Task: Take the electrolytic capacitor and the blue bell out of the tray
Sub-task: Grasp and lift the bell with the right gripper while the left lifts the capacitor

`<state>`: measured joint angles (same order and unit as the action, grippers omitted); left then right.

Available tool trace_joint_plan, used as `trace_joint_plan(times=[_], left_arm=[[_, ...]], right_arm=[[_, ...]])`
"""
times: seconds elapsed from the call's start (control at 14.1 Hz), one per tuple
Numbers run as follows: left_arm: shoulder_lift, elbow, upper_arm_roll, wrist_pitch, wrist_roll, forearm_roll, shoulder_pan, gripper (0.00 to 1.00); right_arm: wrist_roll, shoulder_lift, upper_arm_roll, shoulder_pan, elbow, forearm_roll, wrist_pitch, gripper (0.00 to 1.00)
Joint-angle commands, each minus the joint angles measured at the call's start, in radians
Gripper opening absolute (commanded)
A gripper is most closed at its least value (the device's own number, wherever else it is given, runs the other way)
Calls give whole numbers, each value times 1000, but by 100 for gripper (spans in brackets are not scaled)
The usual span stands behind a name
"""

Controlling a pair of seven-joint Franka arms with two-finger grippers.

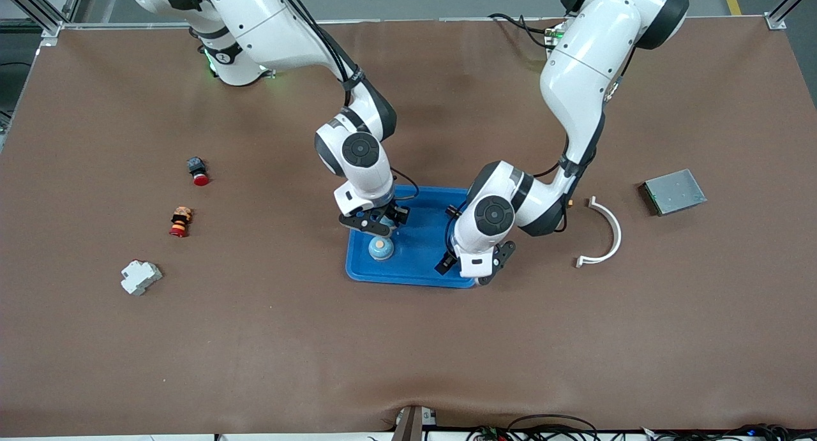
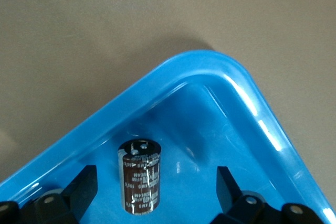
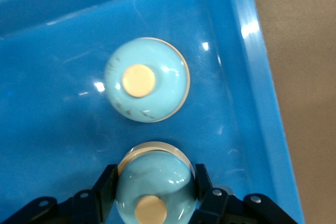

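Observation:
A blue tray [image 1: 424, 205] lies mid-table. Above its corner toward the right arm's end, my right gripper [image 1: 378, 229] [image 3: 155, 182] is shut on a light blue bell [image 3: 155, 190] with a tan button; both fingers press its sides. A second matching bell [image 3: 146, 80] [image 1: 381, 249] rests on the tray floor just ahead of it. My left gripper [image 1: 471, 270] [image 2: 156, 182] hangs open over the tray corner [image 2: 210, 64] toward the left arm's end. A brown capacitor [image 2: 139, 177] lies on its side on the tray floor between its fingers [image 2: 84, 187], touching neither. The front view hides the capacitor.
Toward the right arm's end lie a black-and-red button [image 1: 198, 171], a red-and-orange part [image 1: 180, 221] and a white block [image 1: 140, 277]. Toward the left arm's end lie a white curved strip [image 1: 607, 233] and a grey metal box [image 1: 674, 192].

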<state>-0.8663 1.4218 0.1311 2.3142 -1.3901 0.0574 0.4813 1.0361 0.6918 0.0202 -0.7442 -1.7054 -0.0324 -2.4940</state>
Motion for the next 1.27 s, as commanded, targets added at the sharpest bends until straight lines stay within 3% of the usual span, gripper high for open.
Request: trace_joint_plan(times=[0.0,0.14,0.5,0.64,0.78,0.92,1.2], left_arm=[[-11,-18,-8,8,-18,-17,10,100],[-11,-18,-8,8,-18,-17,10,100],[-10,-18,-8,8,-18,-17,10,55],[-11,-18,-8,8,-36,-17,10,37],[-10,-18,-8,8,-50,-16,8,28],[-7,-20,-8,8,-55,-16,8,11],[15,-20,-7,-1,-55,-14,7,6]], right_arm=[[16,0,4,-11,35,0,36,0],[-4,-47,4,0,35,5,117,0],[-308,-231,9,130,-22,5,334,0],[-443,-322,9,198,-126,5,322,0],[-563,-389,10,268,-230,5,287,0],[-698,-435,9,368,-336,5,206,0],[-899,-474,4,508,-442,-11,147,0]])
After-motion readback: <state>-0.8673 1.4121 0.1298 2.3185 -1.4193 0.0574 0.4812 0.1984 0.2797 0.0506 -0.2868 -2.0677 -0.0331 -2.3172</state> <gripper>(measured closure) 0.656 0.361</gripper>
